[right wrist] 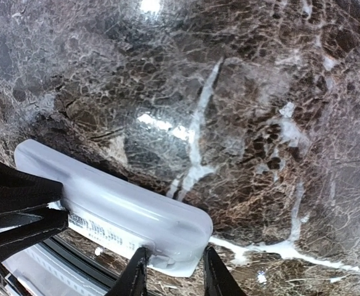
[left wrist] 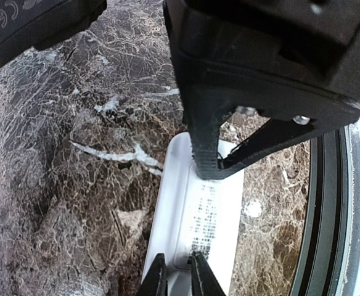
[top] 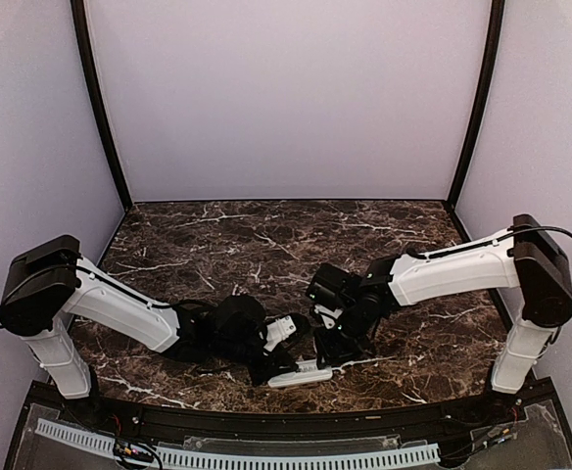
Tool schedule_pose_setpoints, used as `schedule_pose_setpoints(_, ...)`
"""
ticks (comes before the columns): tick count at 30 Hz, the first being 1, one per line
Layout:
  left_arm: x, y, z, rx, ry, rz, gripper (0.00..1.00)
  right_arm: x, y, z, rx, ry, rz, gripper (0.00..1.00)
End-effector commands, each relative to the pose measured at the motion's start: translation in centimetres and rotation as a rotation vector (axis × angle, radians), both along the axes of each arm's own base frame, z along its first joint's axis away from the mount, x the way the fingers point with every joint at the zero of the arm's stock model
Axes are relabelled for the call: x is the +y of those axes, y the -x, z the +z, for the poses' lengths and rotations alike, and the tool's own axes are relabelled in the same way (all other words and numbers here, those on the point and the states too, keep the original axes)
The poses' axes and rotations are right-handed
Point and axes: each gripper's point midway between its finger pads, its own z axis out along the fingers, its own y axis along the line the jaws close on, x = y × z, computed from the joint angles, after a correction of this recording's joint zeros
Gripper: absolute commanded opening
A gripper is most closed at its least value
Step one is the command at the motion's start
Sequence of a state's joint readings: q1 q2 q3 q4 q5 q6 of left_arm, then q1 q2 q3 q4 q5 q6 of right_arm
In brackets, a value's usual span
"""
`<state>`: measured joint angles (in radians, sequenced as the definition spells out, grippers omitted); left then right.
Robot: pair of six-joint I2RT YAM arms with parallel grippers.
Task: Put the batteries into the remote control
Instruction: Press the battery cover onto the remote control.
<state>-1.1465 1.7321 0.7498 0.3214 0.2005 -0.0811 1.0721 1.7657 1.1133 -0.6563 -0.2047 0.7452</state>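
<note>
The remote control (top: 301, 373) is a white oblong lying back up near the table's front edge, its printed label (left wrist: 208, 216) showing. My left gripper (left wrist: 178, 262) is shut on a thin ridge at its left end. My right gripper (right wrist: 174, 259) straddles the rounded right end (right wrist: 167, 231), with one finger on the top face and the other just past the edge. In the left wrist view one of the right arm's fingers (left wrist: 206, 161) presses down on the far end. In the right wrist view the left arm's fingers (right wrist: 26, 213) clamp the other end. The batteries are out of view.
The dark marble table (top: 266, 245) stretches back behind both arms to the pale rear wall. A black rim (left wrist: 328, 216) and a white perforated strip (top: 266, 455) run along the front edge, right beside the remote. Dark posts (top: 100, 108) stand at the back corners.
</note>
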Motion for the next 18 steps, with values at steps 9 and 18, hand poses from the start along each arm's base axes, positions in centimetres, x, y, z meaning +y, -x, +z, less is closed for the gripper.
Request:
schedule_pose_setpoints(9, 3.5, 2.0, -4.1, 0.069, -0.179, -0.017, 0.13, -0.1, 0.0, -1.2, 0.009, 0.007, 0.003, 0.18)
schedule_pose_setpoints(18, 3.5, 2.0, -4.1, 0.070, -0.179, -0.019, 0.13, 1.0, 0.4, -0.6, 0.037, -0.059, 0.023, 0.15)
